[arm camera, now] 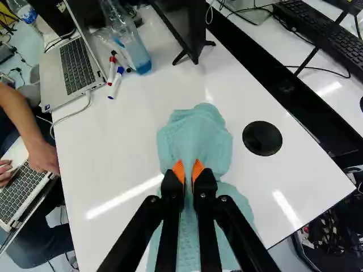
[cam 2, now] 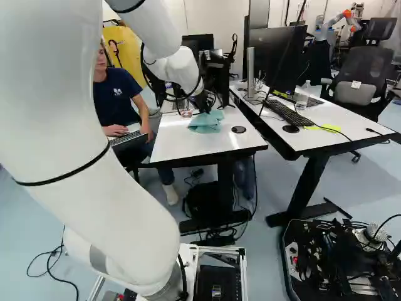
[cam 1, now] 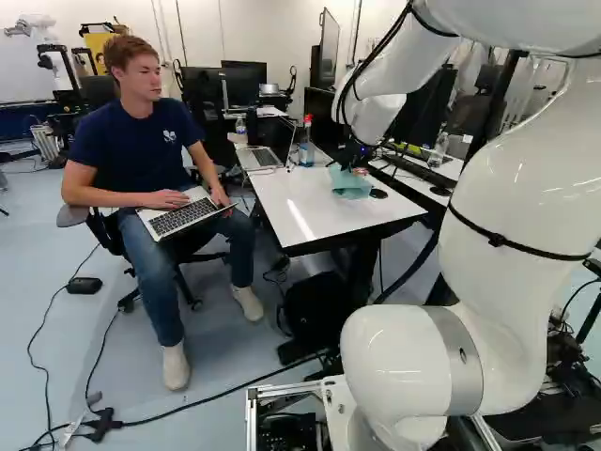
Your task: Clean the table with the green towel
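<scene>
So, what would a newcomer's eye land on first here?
Probably the huge white robot arm, filling the right of the left base view. Next, its black hand, pinching the green towel on the white table. Then perhaps the blue-bottomed bottle farther ahead, beside some markers.

The towel (arm camera: 195,133) is matt cloth, its surface lightly textured and creased. The table (arm camera: 108,153) has a smooth, glossy top that catches streaks of light. The arm (cam 1: 516,188) is smooth with a soft sheen, its grey band (cam 1: 457,362) metallic-looking. The bottle (arm camera: 133,48) looks like clear, shiny plastic; the pads (arm camera: 178,170) look matt.
</scene>
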You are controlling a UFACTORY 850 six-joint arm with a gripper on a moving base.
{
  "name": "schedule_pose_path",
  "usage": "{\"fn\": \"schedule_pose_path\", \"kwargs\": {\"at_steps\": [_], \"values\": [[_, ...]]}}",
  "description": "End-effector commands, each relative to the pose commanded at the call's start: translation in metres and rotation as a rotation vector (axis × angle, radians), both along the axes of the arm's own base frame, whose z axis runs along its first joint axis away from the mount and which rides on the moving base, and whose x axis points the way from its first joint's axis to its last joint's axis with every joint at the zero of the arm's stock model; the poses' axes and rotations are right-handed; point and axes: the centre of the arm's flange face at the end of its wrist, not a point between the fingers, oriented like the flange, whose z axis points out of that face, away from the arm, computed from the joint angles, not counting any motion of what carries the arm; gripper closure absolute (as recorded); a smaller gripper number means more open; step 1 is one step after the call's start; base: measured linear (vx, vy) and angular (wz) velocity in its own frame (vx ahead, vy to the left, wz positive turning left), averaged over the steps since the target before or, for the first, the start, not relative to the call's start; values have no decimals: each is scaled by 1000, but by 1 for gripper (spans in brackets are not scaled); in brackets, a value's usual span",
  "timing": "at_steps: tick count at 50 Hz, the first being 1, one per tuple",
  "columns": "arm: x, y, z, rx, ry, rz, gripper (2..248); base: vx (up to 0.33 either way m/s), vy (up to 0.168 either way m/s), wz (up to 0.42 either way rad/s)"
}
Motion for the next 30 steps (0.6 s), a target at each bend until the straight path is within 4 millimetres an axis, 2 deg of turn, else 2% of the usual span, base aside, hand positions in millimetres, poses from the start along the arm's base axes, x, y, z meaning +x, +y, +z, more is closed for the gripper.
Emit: {"fn": "schedule_pose_path", "kwargs": {"at_steps": [30], "values": [[19, -24, 0, -1, -3, -40, 214, 0, 0, 0]]}}
